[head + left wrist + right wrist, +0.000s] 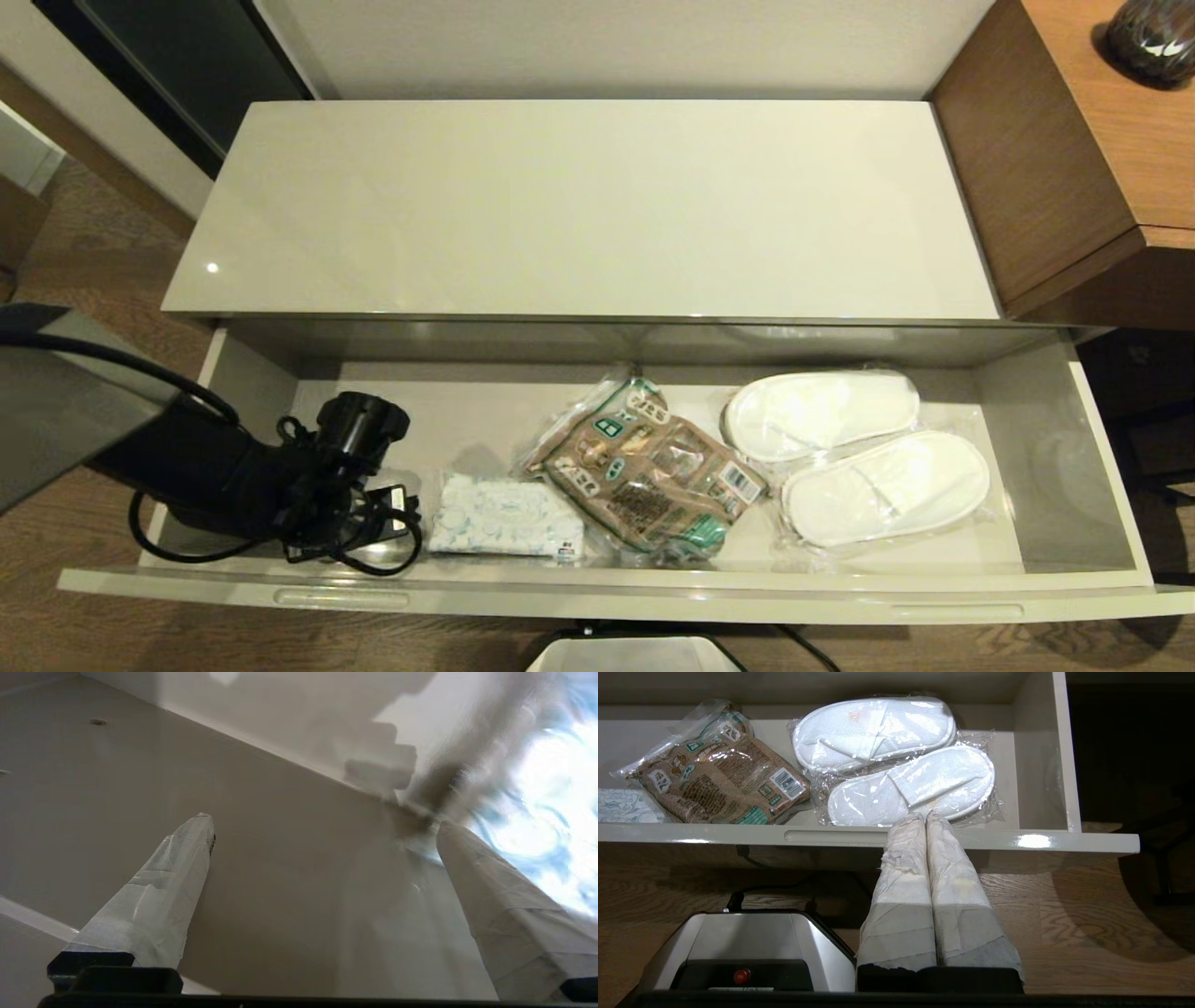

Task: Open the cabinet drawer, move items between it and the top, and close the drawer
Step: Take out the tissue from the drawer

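Note:
The cabinet drawer [1111,485] stands pulled out below the cream-beige top [579,205], which carries nothing. On the drawer's right side lies the pair of white slippers [854,457] in clear wrap. The small white packet with blue print [504,527] lies left of centre. My left arm [280,485] reaches into the drawer's left end. Its gripper [324,821] is open just over the drawer floor, one finger [495,891] touching or nearly touching the packet [546,812]. My right gripper [924,815] is shut and empty, in front of the drawer's front rim [738,833], below the slippers [924,779].
A brown-and-green printed packet [644,476] lies between the white packet and the slippers. A brown wood-grain desk [1074,140] with a dark vase [1153,37] stands at the right. The robot's base [747,942] sits on the wood floor in front of the drawer.

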Controlling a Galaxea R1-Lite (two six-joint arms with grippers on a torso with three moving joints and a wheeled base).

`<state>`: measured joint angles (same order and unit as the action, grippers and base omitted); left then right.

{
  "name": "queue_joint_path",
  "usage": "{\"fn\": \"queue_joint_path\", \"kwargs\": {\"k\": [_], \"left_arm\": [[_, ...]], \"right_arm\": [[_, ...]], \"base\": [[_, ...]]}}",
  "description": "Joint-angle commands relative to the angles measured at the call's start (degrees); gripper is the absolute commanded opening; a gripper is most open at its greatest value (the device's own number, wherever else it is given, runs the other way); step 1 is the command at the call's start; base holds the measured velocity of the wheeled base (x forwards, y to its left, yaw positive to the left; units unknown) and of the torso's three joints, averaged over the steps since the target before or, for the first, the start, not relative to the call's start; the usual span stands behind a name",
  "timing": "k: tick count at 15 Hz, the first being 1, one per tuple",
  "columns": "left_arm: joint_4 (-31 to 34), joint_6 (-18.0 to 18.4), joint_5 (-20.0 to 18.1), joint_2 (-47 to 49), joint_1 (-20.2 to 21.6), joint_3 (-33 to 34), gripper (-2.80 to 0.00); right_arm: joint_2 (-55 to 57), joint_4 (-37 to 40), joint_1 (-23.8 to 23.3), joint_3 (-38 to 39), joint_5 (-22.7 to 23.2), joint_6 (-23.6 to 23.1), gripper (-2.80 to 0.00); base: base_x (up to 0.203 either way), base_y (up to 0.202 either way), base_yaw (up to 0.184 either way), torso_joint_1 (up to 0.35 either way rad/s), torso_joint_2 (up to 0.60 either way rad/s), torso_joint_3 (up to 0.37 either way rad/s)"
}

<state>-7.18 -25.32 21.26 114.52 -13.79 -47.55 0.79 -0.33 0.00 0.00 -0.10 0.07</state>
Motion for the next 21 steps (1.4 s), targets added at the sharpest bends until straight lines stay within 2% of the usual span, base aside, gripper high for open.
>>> {"fn": "queue_joint_path", "kwargs": {"k": [1,8,14,16,19,21], "left_arm": [[-0.11,0.00,0.26,0.53,-2.01,0.33,0.00],[-0.42,0.00,0.71,0.30,-7.61,1.54,0.00],[-3.35,1.06,1.15,1.50,-12.89,0.32,0.00],[-6.29,1.54,1.20,2.63,-13.71,0.64,0.00],[-7.65,6.43,7.49,4.39,-13.89,-0.04,0.00],[-7.67,7.34,7.83,4.49,-13.81,-0.91,0.00]], "right_arm": [[0.09,-0.02,0.00,0.09,0.01,0.01,-2.80],[0.09,-0.02,0.00,0.09,0.01,0.01,-2.80],[0.09,-0.02,0.00,0.09,0.01,0.01,-2.80],[0.09,-0.02,0.00,0.09,0.01,0.01,-2.80],[0.09,-0.02,0.00,0.09,0.01,0.01,-2.80],[0.09,-0.02,0.00,0.09,0.01,0.01,-2.80]], "base": [[0.000,0.000,0.000,0.000,0.00,0.000],[0.000,0.000,0.000,0.000,0.00,0.000],[0.000,0.000,0.000,0.000,0.00,0.000],[0.000,0.000,0.000,0.000,0.00,0.000],[0.000,0.000,0.000,0.000,0.00,0.000],[0.000,0.000,0.000,0.000,0.00,0.000]]}}
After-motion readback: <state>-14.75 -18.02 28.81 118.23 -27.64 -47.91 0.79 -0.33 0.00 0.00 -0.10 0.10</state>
